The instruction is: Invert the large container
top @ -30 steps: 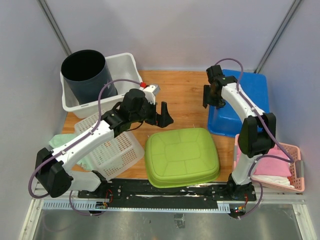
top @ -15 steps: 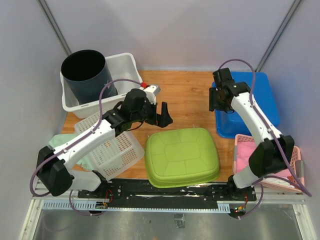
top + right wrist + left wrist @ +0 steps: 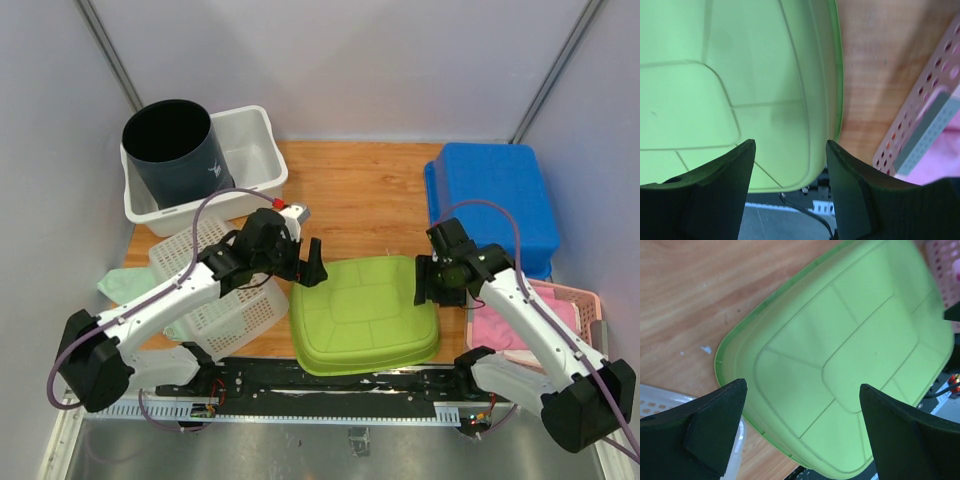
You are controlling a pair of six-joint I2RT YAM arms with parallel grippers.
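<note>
The large green container (image 3: 365,315) lies bottom-up at the table's front centre, its ribbed base facing up. My left gripper (image 3: 312,270) is open and empty just above its far left corner. In the left wrist view the wide-apart fingers (image 3: 802,390) frame the container's base (image 3: 855,355). My right gripper (image 3: 425,282) is open and empty over the container's right edge. In the right wrist view its fingers (image 3: 790,145) straddle the green rim (image 3: 715,100).
A dark bucket (image 3: 175,145) stands in a white tub (image 3: 255,150) at the back left. A white perforated basket (image 3: 220,290) and a green cloth (image 3: 115,285) lie at the left. A blue bin (image 3: 490,200) is at the back right, with a pink basket (image 3: 560,320) in front of it.
My right arm has swung from the blue bin down to the green container's right edge. My left gripper has moved nearer and lower, to the container's left corner.
</note>
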